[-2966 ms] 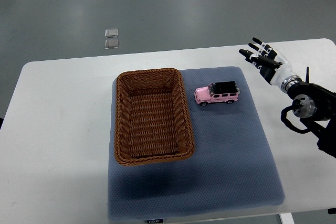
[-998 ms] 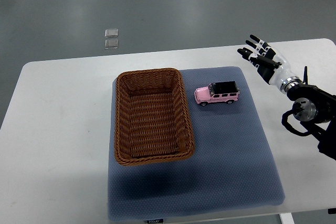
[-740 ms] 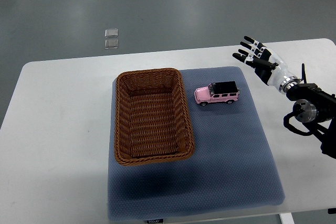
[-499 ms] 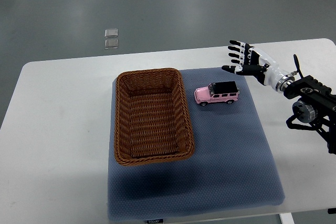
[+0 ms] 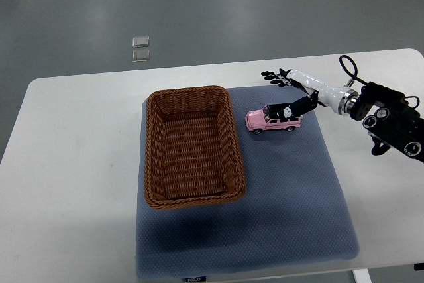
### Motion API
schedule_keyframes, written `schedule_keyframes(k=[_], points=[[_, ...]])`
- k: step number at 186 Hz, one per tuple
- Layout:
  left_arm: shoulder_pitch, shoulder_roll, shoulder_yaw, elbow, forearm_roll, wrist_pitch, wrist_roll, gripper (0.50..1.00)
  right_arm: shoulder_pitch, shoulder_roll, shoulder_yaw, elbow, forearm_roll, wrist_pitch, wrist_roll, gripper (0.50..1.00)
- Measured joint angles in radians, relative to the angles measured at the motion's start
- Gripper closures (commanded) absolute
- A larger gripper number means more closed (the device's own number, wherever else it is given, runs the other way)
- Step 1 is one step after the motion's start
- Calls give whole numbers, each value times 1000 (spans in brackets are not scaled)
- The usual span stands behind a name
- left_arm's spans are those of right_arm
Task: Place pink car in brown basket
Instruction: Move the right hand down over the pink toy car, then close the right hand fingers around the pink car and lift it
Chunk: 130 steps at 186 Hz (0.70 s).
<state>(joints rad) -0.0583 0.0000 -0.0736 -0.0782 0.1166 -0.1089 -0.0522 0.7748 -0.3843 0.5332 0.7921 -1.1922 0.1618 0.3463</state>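
Observation:
A pink toy car (image 5: 271,120) with a black roof sits on the blue mat (image 5: 278,203), just right of the brown wicker basket (image 5: 193,193). The basket is empty. My right hand (image 5: 286,92) reaches in from the right edge and hovers over the car's rear end. Its fingers (image 5: 273,75) are spread beyond the car and the thumb (image 5: 289,108) hangs over the roof. Nothing is held. The left arm does not show.
The mat covers the middle of a white table (image 5: 73,157). Two small clear squares (image 5: 140,48) lie on the grey floor beyond the table's far edge. My right forearm (image 5: 387,117) crosses the table's right side.
The right hand has swung left from the table's right side and turned over, coming down to the car with its fingers spread. Car and basket have not moved.

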Motion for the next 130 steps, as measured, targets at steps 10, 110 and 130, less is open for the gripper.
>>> schedule_keyframes(k=[10, 110, 130], points=[[0, 0, 0, 0, 0, 0, 0, 500, 18, -21, -40, 0, -6, 0, 8, 589], [-3, 0, 0, 2, 0, 0, 0, 500, 70, -49, -185, 14, -97, -32, 17, 630], [-3, 0, 0, 2, 0, 0, 0, 500, 70, -47, -224, 9, -102, -58, 16, 634]])
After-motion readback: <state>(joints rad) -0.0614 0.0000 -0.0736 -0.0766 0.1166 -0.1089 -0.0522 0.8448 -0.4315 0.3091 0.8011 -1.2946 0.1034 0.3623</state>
